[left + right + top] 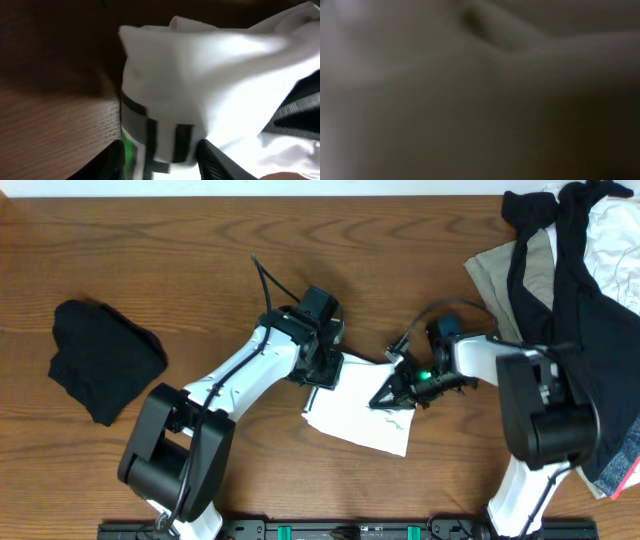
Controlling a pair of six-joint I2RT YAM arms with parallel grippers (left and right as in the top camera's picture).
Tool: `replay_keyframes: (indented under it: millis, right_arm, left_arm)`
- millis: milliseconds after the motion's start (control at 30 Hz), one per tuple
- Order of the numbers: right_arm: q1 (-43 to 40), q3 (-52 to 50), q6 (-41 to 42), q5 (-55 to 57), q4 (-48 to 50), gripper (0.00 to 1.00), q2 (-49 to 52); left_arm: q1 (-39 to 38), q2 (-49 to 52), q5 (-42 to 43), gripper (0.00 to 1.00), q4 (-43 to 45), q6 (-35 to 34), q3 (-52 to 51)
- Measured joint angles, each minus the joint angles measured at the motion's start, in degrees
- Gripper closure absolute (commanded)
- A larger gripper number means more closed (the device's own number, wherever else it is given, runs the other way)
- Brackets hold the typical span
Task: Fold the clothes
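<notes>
Overhead, your left gripper [322,372] sits at the left edge of the white garment [362,420], and your right gripper [393,394] at its right edge. Left wrist: fingers [214,161] pinch that garment. Right wrist: only blur, so you cannot tell its grip.

A small folded white cloth piece [360,418] lies on the brown wooden table [200,240] between the two sets of jaws. The left gripper [318,373] sits at the cloth's far left corner and the right gripper [393,393] on its right edge. Well to the left of the left jaws lies a crumpled black fabric bundle [105,360]. Behind and right of the right jaws, a heap of black, beige and white garments [560,270] fills the table's far right corner.
</notes>
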Motion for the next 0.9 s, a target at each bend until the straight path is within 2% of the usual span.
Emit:
replay_keyframes:
  millis: [333,533,633,767,900]
  right_arm:
    - [-1.84,1.51,-3.74,-2.58,-2.56,0.96,2.78]
    - [-1.84,1.95,-4.13,-1.53,-3.56,0.94,2.89]
    - [-1.84,2.29,-4.26,-0.81,-4.81,0.89,3.06]
    - [-1.95,2.89,-4.39,0.26,-7.23,0.88,3.10]
    - [-2.01,3.37,-4.61,0.79,-8.90,0.80,3.06]
  left_arm:
    - [-0.04,4.74,0.57,0.53,0.63,-0.15,0.02]
    - [-0.76,4.74,-2.99,0.53,-0.55,-0.42,0.70]
    - [-1.18,4.74,-4.79,0.53,-0.22,-1.36,0.76]
    - [-1.14,4.74,-5.79,0.52,1.22,-2.36,0.74]
    - [-0.76,4.74,-5.77,0.52,1.73,-4.48,0.66]
